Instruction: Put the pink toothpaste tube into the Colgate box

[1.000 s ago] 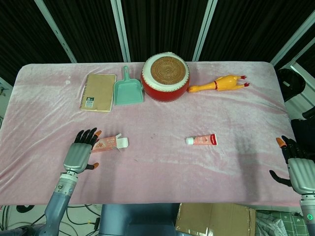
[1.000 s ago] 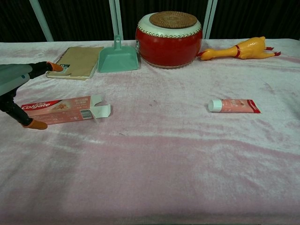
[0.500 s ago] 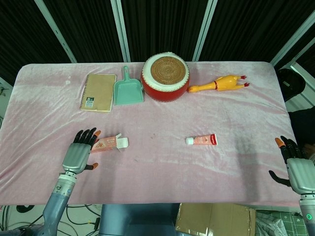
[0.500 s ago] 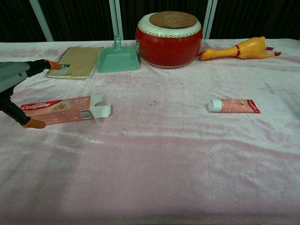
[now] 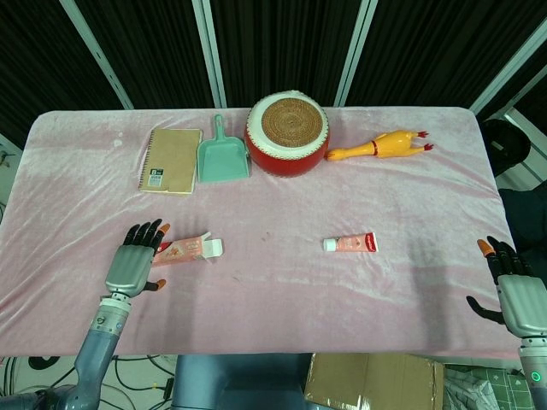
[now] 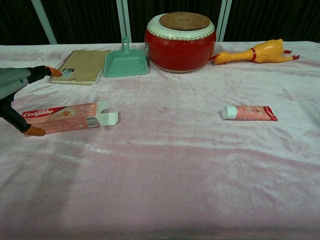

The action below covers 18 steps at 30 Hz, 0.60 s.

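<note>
Head view: left hand (image 5: 130, 266) spread over the box (image 5: 184, 249) end, not holding it, contact unclear; flap open toward tube (image 5: 350, 243), well apart mid-table; right hand (image 5: 517, 295) open, idle at table edge

A pink cloth (image 5: 282, 290) covers the bench, bearing a red drum (image 5: 287, 134), teal dustpan (image 5: 221, 156), yellow rubber chicken (image 5: 383, 145) and pink toothpaste tube (image 5: 351, 243).

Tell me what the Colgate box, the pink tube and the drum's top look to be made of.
Colgate box: likely printed cardboard, its thin white end flaps folded open. Pink toothpaste tube: probably soft plastic, smooth with a faint sheen, flat crimped red end and white cap. Drum top: looks like woven rattan or straw, judging by its coiled brown rings.
</note>
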Motion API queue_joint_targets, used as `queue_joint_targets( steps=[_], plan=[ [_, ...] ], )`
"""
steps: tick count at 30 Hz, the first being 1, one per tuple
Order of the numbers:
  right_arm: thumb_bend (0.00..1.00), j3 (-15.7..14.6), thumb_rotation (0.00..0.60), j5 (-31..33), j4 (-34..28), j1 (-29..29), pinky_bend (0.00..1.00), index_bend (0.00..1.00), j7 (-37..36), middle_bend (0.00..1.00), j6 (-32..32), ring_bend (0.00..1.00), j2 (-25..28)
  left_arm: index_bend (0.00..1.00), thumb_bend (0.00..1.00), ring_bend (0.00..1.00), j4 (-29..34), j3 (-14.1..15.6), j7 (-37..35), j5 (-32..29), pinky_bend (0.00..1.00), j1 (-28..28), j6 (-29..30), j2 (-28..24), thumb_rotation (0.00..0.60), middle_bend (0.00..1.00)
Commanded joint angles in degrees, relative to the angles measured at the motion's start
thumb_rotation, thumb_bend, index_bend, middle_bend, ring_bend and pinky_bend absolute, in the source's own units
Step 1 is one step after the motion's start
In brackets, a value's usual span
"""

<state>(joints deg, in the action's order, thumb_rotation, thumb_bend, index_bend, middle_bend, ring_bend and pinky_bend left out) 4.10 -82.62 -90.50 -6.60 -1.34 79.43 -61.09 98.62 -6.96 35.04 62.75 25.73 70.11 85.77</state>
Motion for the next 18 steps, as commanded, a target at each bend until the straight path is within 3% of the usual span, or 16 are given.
queue_joint_targets(
  steps=[1,18],
  plan=[
    [0.18,0.02,0.600,0.08,0.07,-0.04,0.12,0.00,-0.02,0.00,-0.10,0.00,-0.01,0.10,0.14,0.00,-1.52,-0.96,1.10,-2.64,0.11,1.22,-1.51,1.08,0.600,0.04],
    [0.19,0.18,0.600,0.82,0.14,-0.14,0.12,0.00,-0.64,0.00,-0.64,0.00,0.12,0.20,0.30,0.09,-8.18,-4.24,5.84,-16.47,0.20,6.21,-6.16,6.28,0.600,0.14]
  ],
)
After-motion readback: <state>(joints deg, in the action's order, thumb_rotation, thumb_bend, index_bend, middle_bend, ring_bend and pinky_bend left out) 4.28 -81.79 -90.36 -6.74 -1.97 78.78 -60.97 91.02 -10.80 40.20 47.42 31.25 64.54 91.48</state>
